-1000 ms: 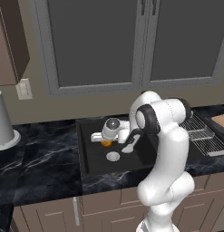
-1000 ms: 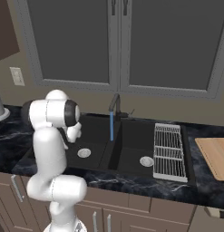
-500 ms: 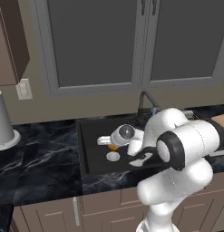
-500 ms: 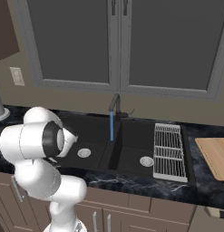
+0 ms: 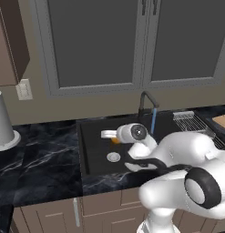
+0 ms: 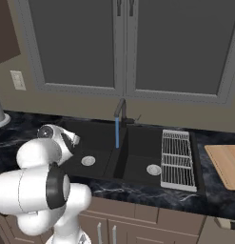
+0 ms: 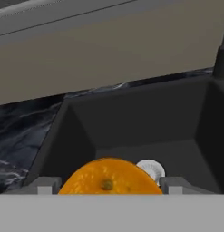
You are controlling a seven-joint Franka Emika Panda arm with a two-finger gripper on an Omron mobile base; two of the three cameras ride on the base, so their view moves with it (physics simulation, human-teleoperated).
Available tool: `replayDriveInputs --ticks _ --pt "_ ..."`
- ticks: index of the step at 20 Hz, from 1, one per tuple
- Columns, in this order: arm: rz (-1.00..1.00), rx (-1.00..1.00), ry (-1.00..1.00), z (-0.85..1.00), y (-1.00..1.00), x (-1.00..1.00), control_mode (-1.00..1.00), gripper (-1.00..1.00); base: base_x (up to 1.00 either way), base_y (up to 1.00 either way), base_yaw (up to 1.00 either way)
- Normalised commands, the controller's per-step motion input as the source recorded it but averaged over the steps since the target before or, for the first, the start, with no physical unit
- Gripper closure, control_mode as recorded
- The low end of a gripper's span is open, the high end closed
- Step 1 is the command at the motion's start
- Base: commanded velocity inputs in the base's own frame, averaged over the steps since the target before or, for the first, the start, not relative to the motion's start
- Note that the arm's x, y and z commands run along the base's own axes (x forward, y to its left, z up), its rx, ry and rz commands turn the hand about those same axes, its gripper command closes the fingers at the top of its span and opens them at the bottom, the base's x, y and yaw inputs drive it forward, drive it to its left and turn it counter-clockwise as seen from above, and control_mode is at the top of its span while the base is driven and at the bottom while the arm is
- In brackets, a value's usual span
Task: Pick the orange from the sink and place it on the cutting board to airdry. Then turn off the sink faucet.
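Observation:
The orange [image 7: 108, 179] sits between my two light grey fingertips [image 7: 46, 185] in the hand view, and my gripper [image 7: 109, 186] is shut on it. In the left base view the orange [image 5: 115, 140] peeks out under the gripper [image 5: 110, 136], over the left basin of the black sink [image 5: 93, 145]. The sink faucet [image 5: 145, 101] stands behind, with a blue water stream [image 5: 153, 121] running. A corner of the tan cutting board [image 5: 221, 120] shows at the far right. In the right base view the cutting board [image 6: 225, 165] lies right of the sink [image 6: 102, 138], and water falls from the faucet [image 6: 120, 108].
A silver wire dish rack [image 6: 177, 153] lies over the right side of the sink. Round silver drains [image 6: 88, 161] [image 6: 153, 169] mark the two basins. A white canister [image 5: 2, 122] stands on the dark marble counter [image 5: 41, 159] at the left. Grey cabinet doors hang above.
The arm's elbow has swung down and to the right while the hand stayed over the left basin. The orange has shifted slightly right with the gripper.

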Motion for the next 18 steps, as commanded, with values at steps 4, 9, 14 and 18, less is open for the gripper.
replayDriveInputs --ticks 4,9,14,18 --pt "0.00 0.00 0.12 1.00 -0.01 -0.16 -1.00 1.00 0.00 0.00 0.00" --pt "0.00 -0.05 0.04 1.00 0.00 -0.69 -1.00 1.00 0.00 0.00 0.00" --pt "0.00 -0.12 0.00 0.98 0.00 -0.69 -1.00 1.00 0.00 0.00 0.00" --pt "0.00 -0.11 0.00 0.88 -0.22 -0.83 -1.00 1.00 0.00 0.00 0.00"
